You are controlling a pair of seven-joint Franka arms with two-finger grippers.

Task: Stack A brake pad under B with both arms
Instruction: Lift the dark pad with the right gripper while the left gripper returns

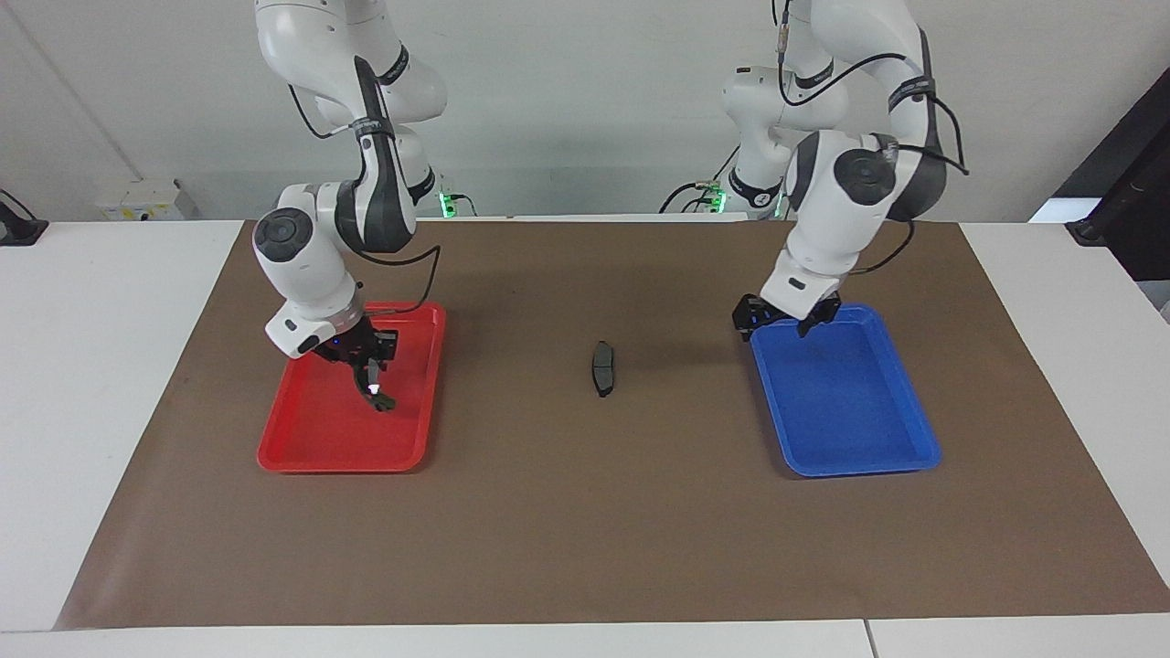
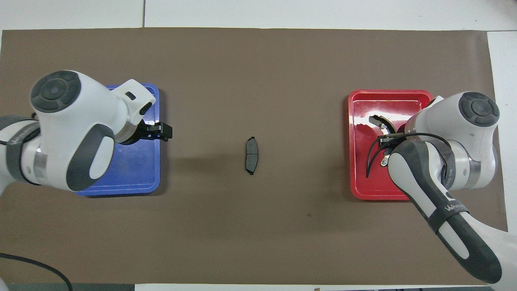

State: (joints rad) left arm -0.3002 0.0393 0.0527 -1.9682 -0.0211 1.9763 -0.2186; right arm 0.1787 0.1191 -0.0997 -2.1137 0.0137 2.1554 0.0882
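The right gripper (image 1: 373,379) is down inside the shallow red plastic tray (image 1: 302,452) at the right arm's end of the table, its fingers pinched on the long, thin crescent-shaped black brake shoe with a shiny silver band (image 2: 379,123); in the facing view a bright glint shows at the fingertips and the dark end of the shoe pokes out just below them, and whether the shoe is touching the tray floor cannot be told. In the overhead view the right gripper itself is mostly hidden under the arm's wrist, with only its dark fingertips showing at the wrist's edge and the shoe showing on both sides of them over the red tray (image 2: 363,184). The left gripper (image 1: 777,322) hangs over the rim of the shallow blue plastic tray (image 1: 859,429) on the edge nearer the robots and toward the table's middle; its fingers are spread apart. The small, flat dark-grey brake pad with a faint centre groove (image 1: 601,367) lies alone on the brown mat (image 1: 585,530) between the two trays, well apart from both.
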